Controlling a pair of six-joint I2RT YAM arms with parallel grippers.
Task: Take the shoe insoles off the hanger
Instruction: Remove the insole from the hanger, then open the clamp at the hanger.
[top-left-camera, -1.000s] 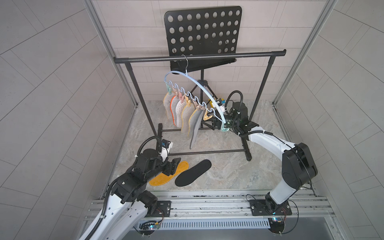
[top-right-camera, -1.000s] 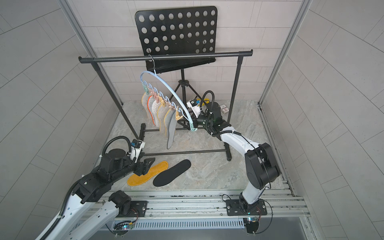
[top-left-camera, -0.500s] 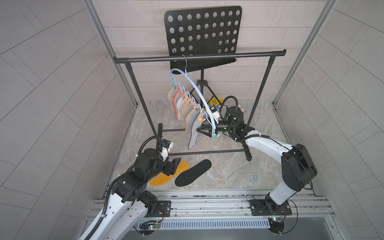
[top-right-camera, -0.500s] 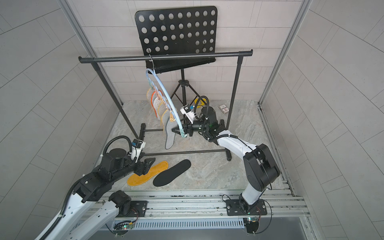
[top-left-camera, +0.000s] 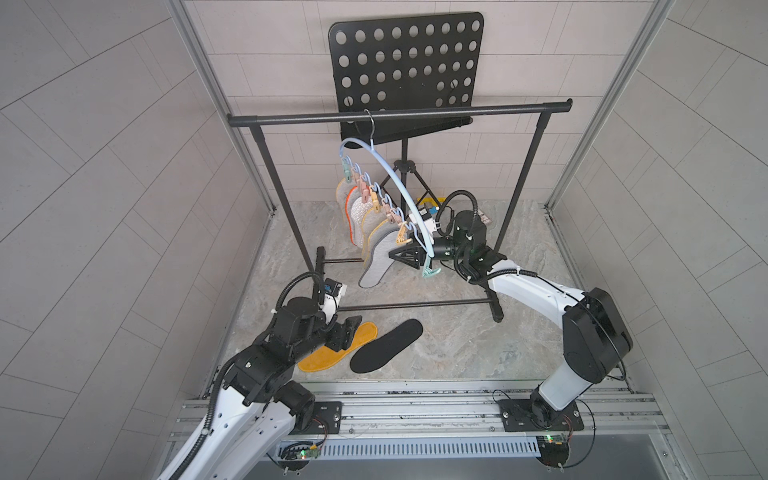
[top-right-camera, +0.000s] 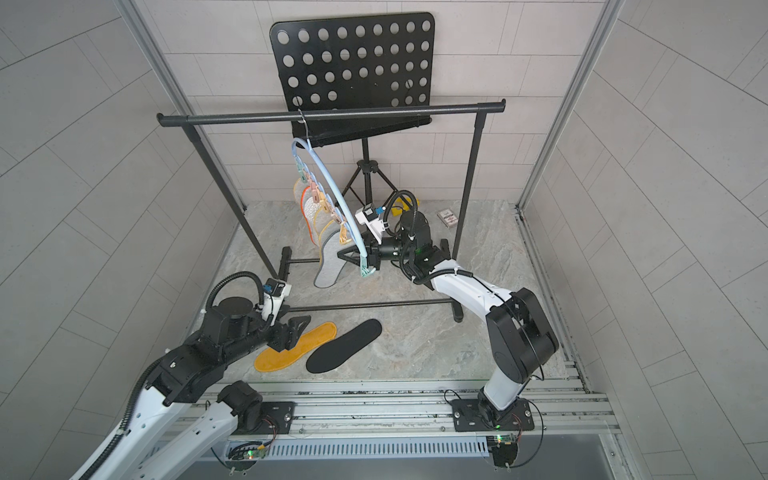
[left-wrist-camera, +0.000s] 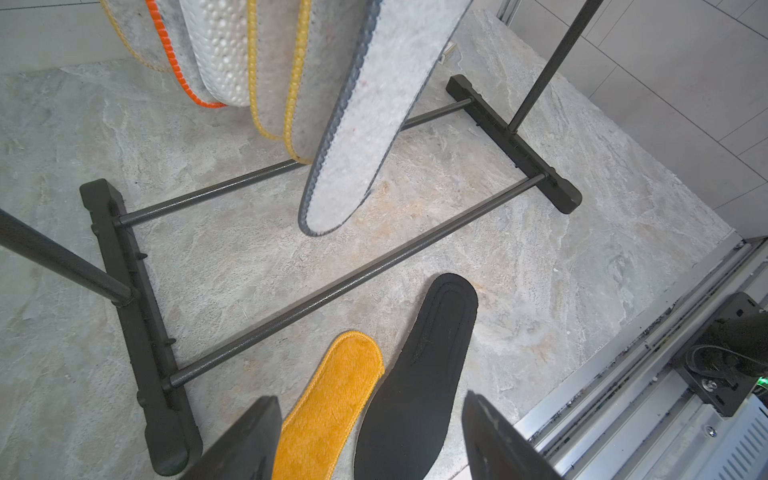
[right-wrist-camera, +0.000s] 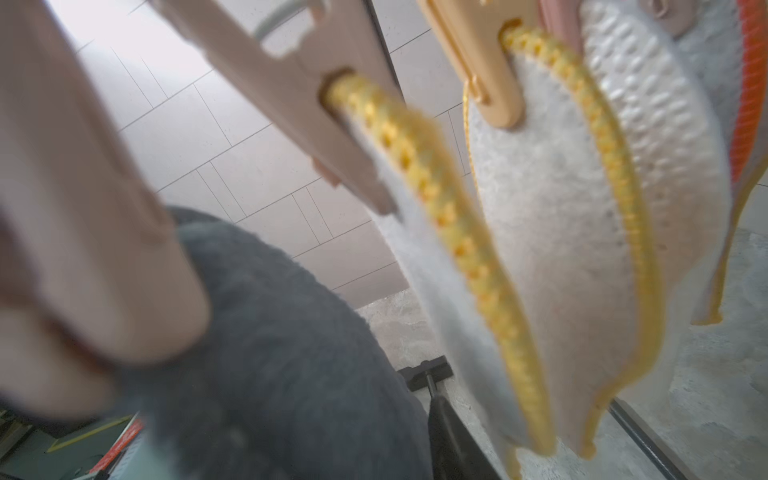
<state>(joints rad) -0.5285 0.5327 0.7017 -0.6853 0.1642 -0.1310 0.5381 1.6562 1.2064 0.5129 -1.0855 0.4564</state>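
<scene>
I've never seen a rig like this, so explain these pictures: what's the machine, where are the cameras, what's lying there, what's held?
Two robot arms with pinching jaws. Two pictures look down from overhead; two come from wrist cameras. A yellow insole and a black insole lie on the floor; more hang clipped to the blue hanger on the rack. The left arm has open, empty jaws above the floor pair. The right arm reaches the dark grey insole; its grip is unclear.

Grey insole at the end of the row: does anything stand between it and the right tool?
Nothing visible does. The right tool sits at the grey insole's edge. The blue hanger and its empty mint clip cross the tool farther back, not between them.
</scene>
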